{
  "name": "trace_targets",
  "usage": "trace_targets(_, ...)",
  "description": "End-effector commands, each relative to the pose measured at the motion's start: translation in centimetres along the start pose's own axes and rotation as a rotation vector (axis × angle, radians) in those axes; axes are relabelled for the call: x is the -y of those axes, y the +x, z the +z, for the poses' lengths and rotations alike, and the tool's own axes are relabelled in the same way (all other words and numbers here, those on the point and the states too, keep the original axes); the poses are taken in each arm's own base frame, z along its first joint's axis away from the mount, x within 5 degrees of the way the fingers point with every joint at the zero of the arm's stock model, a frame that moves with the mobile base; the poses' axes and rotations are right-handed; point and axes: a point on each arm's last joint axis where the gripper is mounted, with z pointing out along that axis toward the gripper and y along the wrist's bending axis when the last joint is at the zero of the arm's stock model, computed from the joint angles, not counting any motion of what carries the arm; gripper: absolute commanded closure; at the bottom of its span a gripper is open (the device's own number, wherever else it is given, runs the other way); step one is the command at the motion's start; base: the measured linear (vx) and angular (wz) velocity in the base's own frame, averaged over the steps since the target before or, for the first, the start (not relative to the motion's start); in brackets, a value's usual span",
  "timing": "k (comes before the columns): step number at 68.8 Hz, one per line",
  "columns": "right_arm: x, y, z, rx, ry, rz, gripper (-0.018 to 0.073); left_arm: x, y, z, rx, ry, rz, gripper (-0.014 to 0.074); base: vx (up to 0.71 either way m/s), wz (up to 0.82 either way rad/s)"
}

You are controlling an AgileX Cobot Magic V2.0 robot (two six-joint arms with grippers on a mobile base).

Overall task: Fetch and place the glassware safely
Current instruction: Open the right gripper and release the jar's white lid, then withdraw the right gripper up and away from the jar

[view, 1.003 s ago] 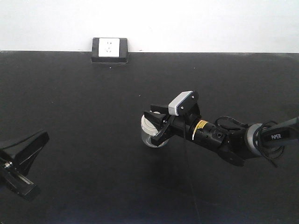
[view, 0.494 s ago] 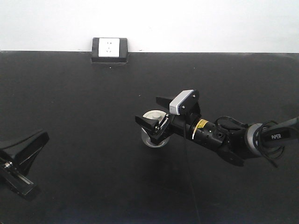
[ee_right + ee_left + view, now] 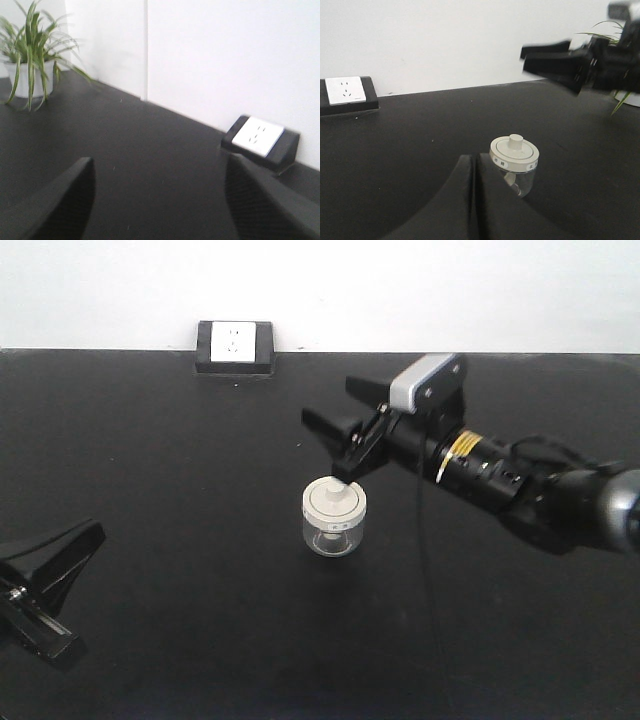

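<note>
From my left wrist view, my own left pincer (image 3: 472, 200) covers the lower left part of the glass jar (image 3: 516, 167), and the bottom edge cuts my fingers off. The tiny labels on the jar's lid rim are too small to read. My right pincer (image 3: 555, 60) appears there blurred, and the picture's right edge cuts off the arm behind it. From my right wrist view everything is soft: the wall socket (image 3: 260, 137) and the potted plant (image 3: 30, 55) are smeared, the plant cropped at the left edge. In the front view my left pincer (image 3: 45, 585) runs off the left edge.
</note>
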Motion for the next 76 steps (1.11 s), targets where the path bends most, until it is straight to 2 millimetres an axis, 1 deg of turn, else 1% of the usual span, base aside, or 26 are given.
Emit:
trace_targets(1,-0.4,-5.7,-1.5,0.120,0.033,-0.016,0.0208,0.2,-1.4,0.1,0.088,0.027,-0.017,0.0594,0.00,0.00)
trace_targets(4,-0.6,-7.2,-2.3,0.125,0.057,-0.025,0.0300,0.2,-1.4,0.1,0.088,0.027,-0.017,0.0594,0.00,0.00)
trace_targets(5,-0.6,-7.8,-2.6,0.122,0.071,-0.028,0.0345,0.2,-1.4,0.1,0.088,0.027,-0.017,0.0594,0.00,0.00)
trace_targets(7,-0.7,-8.4,-2.9,0.119,0.084,-0.033,0.0391,0.2,-1.4,0.1,0.088,0.027,-0.017,0.0594,0.00,0.00)
trace_targets(8,-0.8,-8.9,-3.3,0.117,0.098,-0.040,0.0440,0.2,-1.4,0.1,0.088,0.027,-0.017,0.0594,0.00,0.00)
trace_targets(9,-0.7,-9.0,-3.4,0.108,0.108,-0.042,0.0472,0.2,-1.4,0.1,0.088,0.027,-0.017,0.0594,0.00,0.00)
trace_targets(12,-0.9,-10.2,-4.2,0.106,0.139,-0.061,0.0569,0.2,-1.4,0.1,0.088,0.027,-0.017,0.0594,0.00,0.00)
trace_targets(21,-1.2,-12.8,-6.6,0.055,0.262,-0.040,0.0568,0.2,-1.4,0.1,0.088,0.027,-0.017,0.0594,0.00,0.00)
trace_targets(26,-1.4,-13.6,-8.2,0.018,0.334,-0.023,0.0568,0.2,-1.4,0.1,0.088,0.027,-0.017,0.0594,0.00,0.00)
trace_targets(30,-2.1,-13.9,-9.7,0.009,0.359,-0.027,0.0567,0.2,-1.4,0.1,0.088,0.027,-0.017,0.0594,0.00,0.00)
trace_targets(35,-3.1,-13.8,-11.4,0.017,0.361,-0.031,0.0567,0.2,-1.4,0.1,0.088,0.027,-0.017,0.0594,0.00,0.00)
trace_targets(41,-4.4,-13.2,-13.5,0.023,0.364,-0.027,0.0566,0.2,-1.4,0.1,0.088,0.027,-0.017,0.0594,0.00,0.00)
trace_targets(52,-6.4,-11.5,-17.5,0.008,0.412,0.012,0.0564,0.2,-1.4,0.1,0.088,0.027,-0.017,0.0594,0.00,0.00)
trace_targets(57,-7.0,-10.6,-19.0,-0.017,0.440,0.015,0.0563,0.2,-1.4,0.1,0.088,0.027,-0.017,0.0594,0.00,0.00)
trace_targets(67,-8.5,-9.0,-21.7,-0.024,0.464,0.000,0.0563,0.2,-1.4,0.1,0.088,0.027,-0.017,0.0594,0.00,0.00)
trace_targets(76,-9.5,-7.8,-23.3,-0.002,0.465,-0.006,0.0563,0.2,-1.4,0.1,0.088,0.027,-0.017,0.0594,0.00,0.00)
